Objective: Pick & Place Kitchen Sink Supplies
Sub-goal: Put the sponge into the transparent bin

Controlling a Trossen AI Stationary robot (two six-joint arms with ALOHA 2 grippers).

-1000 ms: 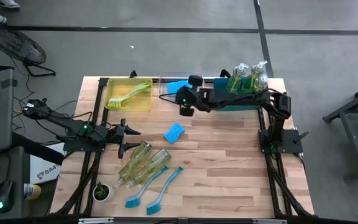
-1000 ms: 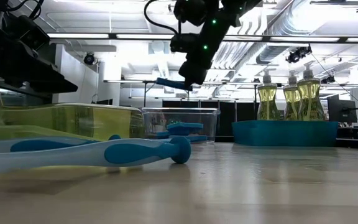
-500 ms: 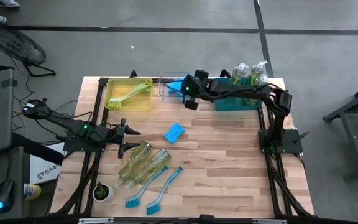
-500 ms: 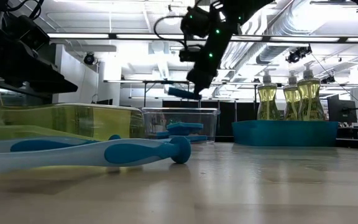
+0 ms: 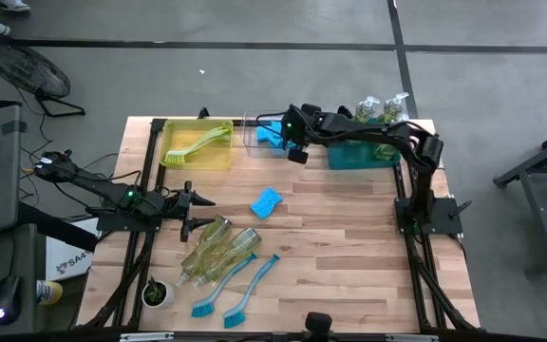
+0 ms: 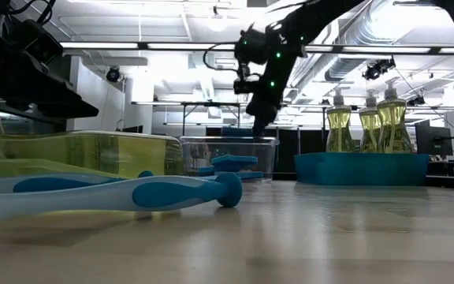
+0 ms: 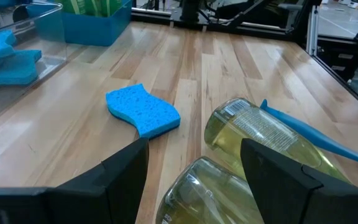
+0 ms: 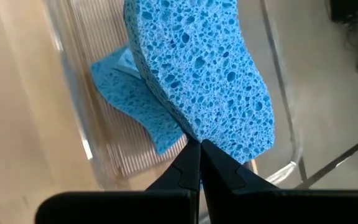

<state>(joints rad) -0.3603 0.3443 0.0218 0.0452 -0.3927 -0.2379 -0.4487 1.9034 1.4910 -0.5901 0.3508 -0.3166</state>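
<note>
The wooden desk (image 5: 349, 247) carries a loose sponge (image 5: 266, 201) mid-top, with two bottles (image 5: 218, 249) and two brushes (image 5: 240, 283) beside it.

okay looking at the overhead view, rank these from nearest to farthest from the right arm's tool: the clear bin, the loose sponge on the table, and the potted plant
From the right tool, shut on a sponge:
1. Clear bin, directly beneath it at the table's far edge.
2. Loose sponge, mid-table, nearer the camera side.
3. Potted plant, at the near left corner.
</note>
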